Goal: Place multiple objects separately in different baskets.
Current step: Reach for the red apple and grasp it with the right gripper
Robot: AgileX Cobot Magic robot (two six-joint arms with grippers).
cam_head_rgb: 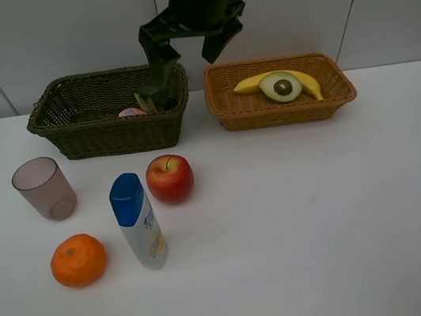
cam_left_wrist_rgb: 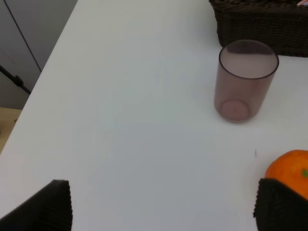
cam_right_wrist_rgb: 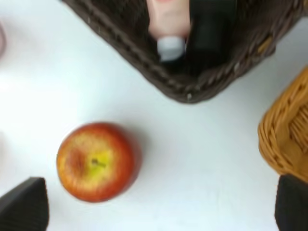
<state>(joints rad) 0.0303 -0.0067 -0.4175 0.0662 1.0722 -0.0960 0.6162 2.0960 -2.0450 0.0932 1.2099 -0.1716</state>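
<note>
Two claws: both stand wide open, with nothing between the jaws of either one.
right claw [cam_head_rgb: 190, 53] [cam_right_wrist_rgb: 159, 204]: hangs up in the air by the near corner of the dark basket [cam_head_rgb: 111, 137] [cam_left_wrist_rgb: 260, 24] [cam_right_wrist_rgb: 125, 43], where it faces the tan basket [cam_head_rgb: 283, 110] [cam_right_wrist_rgb: 286, 130]. It's clear of everything.
left claw [cam_left_wrist_rgb: 166, 207]: high over the white table [cam_head_rgb: 326, 228], pointing toward the cup [cam_head_rgb: 44, 189] [cam_left_wrist_rgb: 246, 79].
readable text: honestly none. The white bottle [cam_head_rgb: 138, 221] has a label with yellow and blue print, way too small to make out.
red apple [cam_head_rgb: 170, 178] [cam_right_wrist_rgb: 96, 161]: on the table below the right claw, inside the span of its fingers and closer to one of them, untouched. Glossy red skin going yellow round the stem.
orange [cam_head_rgb: 78, 260] [cam_left_wrist_rgb: 290, 171]: lower than one left claw fingertip, which hides part of it. Dimpled peel, green stem nub.
cup: upright, further out ahead of the left claw. See-through pinkish plastic.
white bottle: upright with a blue cap, between orange and red apple, touching neither.
dark basket: deep rectangular olive-brown wicker. The pink bottle [cam_head_rgb: 131, 112] [cam_right_wrist_rgb: 168, 19] with its pale cap and the dark green bottle [cam_right_wrist_rgb: 211, 29] lie side by side inside.
tan basket: shallower orange-tan wicker, just beside the dark basket. It holds the banana [cam_head_rgb: 251, 83] and the avocado half [cam_head_rgb: 281, 87], cut face and pit up, lying against the banana.
</note>
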